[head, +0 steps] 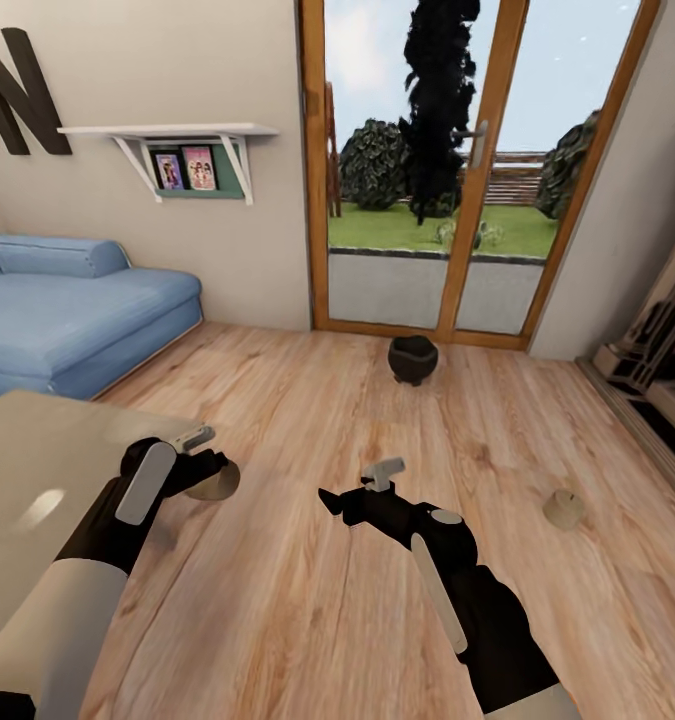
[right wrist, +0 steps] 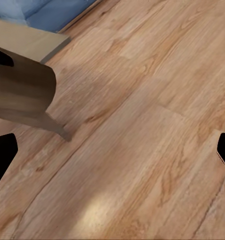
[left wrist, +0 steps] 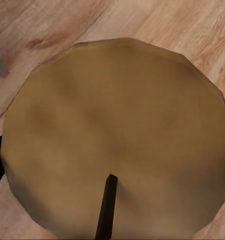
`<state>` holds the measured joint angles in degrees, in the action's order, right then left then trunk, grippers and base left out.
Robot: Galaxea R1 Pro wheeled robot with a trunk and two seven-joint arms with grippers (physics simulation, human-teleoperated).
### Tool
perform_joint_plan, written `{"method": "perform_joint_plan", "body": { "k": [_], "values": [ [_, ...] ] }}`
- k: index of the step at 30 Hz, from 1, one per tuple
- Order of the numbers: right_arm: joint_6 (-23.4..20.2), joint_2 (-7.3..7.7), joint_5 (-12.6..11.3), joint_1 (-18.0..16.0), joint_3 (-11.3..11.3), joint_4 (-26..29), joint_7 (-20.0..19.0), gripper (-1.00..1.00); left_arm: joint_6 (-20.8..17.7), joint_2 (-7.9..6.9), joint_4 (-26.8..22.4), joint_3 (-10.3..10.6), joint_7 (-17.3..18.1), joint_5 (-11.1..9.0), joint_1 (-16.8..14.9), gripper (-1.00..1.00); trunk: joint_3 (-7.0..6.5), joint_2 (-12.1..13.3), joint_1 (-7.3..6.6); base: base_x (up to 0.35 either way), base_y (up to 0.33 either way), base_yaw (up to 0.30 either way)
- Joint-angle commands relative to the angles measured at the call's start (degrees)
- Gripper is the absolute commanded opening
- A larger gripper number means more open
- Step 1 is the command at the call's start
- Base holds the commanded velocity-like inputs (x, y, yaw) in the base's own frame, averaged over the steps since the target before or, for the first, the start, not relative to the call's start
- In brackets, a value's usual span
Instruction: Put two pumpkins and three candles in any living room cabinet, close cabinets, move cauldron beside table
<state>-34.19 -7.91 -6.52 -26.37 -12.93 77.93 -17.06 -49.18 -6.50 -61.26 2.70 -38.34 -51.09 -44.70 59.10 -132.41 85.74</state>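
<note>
Close before the left wrist camera, one candle shows its flat tan top and dark wick, and in the head view the left gripper clasps this candle, which it half hides. Its partner, the right gripper, hangs spread and empty above the wooden floor. Another candle lies on the floor to the right, well apart, the black cauldron stands before the glass door, and a pale table is cut off at the left.
</note>
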Motion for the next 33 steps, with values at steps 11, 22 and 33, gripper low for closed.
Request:
{"method": "perform_joint_plan", "body": {
  "k": [11, 22, 33],
  "values": [
    [0.0, 0.0, 0.0, 0.0, 0.0, 0.0, 0.0, 1.0, 0.0, 0.0, 0.0, -0.1, 0.1, 0.1, 0.0, -1.0, 0.0, 0.0, 0.0, 0.337, 0.0, 0.0],
    [0.0, 0.0, -0.1, 0.0, 0.0, -0.1, -0.1, 1.0, -0.1, -0.03, 0.0, 0.0, 0.1, 0.1, 0.0, -1.0, 0.0, 0.0, 0.0, 0.337, 0.0, 0.0],
    [0.0, 0.0, -0.1, 0.0, 0.0, -0.1, -0.1, 1.0, -0.1, -0.03, 0.0, -0.1, 0.1, 0.1, 0.0, -1.0, 0.0, 0.0, 0.0, 0.337, 0.0, 0.0]
  ]
}}
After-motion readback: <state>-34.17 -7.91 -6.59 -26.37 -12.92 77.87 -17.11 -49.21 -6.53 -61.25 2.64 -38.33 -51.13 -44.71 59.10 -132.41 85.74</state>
